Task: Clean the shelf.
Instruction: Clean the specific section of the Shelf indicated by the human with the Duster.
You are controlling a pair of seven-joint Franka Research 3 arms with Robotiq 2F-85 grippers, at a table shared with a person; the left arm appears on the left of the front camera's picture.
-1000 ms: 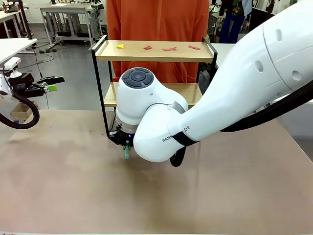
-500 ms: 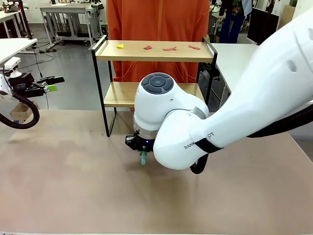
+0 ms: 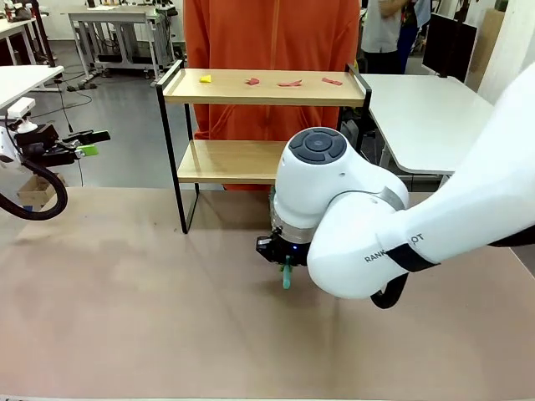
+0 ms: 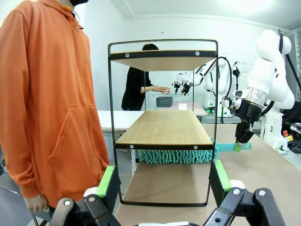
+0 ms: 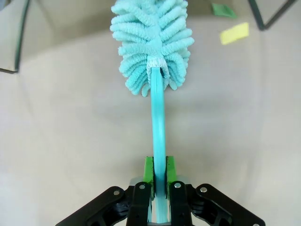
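The shelf (image 3: 251, 88) stands at the table's far side; its top board carries a yellow scrap (image 3: 206, 78) and red scraps (image 3: 290, 83). My right gripper (image 3: 286, 267) hangs in front of it, low over the table, shut on the handle of a teal duster (image 5: 158, 117). The duster's fluffy head (image 5: 153, 42) lies on the table and points toward the shelf's legs. From the left wrist it shows as the duster head (image 4: 176, 156) just below the lower board of the shelf (image 4: 164, 127). My left gripper (image 3: 84, 144) waits open off the table's left side, its pads (image 4: 107, 181) wide apart.
A person in an orange hoodie (image 3: 267, 38) stands right behind the shelf. A yellow scrap (image 5: 234, 33) and a green scrap (image 5: 223, 10) lie on the brown table (image 3: 125, 317) near the shelf's legs. A white side table (image 3: 426, 104) stands at the right.
My right arm has swept to the right in front of the shelf, carrying the duster along the table. The left arm has not moved.
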